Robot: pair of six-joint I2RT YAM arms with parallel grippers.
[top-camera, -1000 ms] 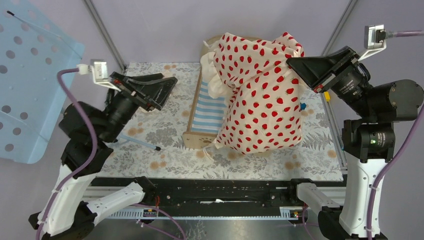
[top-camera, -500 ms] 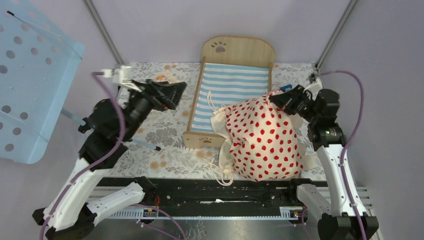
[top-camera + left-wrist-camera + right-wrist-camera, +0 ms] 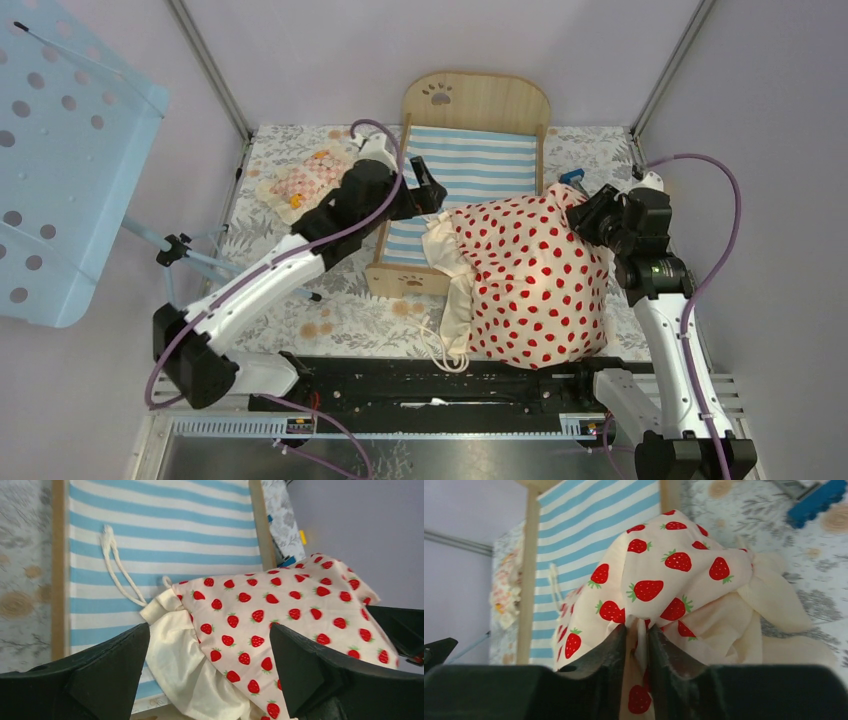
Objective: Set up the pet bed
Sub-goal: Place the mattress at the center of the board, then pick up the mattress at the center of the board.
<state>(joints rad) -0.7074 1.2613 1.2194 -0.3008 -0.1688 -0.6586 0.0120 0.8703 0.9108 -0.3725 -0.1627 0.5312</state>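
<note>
Frame and mattress are in place. The pet bed (image 3: 477, 105) stands at top centre of the overhead view, head end toward the back wall, with the striped mattress (image 3: 470, 160) flat inside it.

The bedding is not done. The strawberry blanket (image 3: 530, 285) is bunched in a heap, with only its left edge over the bed's lower right corner. The rest sits off the bed's right side on the table (image 3: 330, 290), lower right of centre. The pillow (image 3: 303, 184) lies on the table to the left of the bed, apart from it.

I'd judge early-to-mid: the blanket needs spreading and the pillow needs placing.

The left arm stretches diagonally from lower left up to the bed's left side. The left gripper (image 3: 208, 630) is over the mattress's lower half, facing the blanket edge, with its fingers wide apart and nothing between them.

The right arm rises along the right side of the frame. The right gripper (image 3: 636, 630) is at the blanket's upper right corner — fingers close together with a fold of blanket caught between them. How firm that pinch is, I can't tell.
</note>
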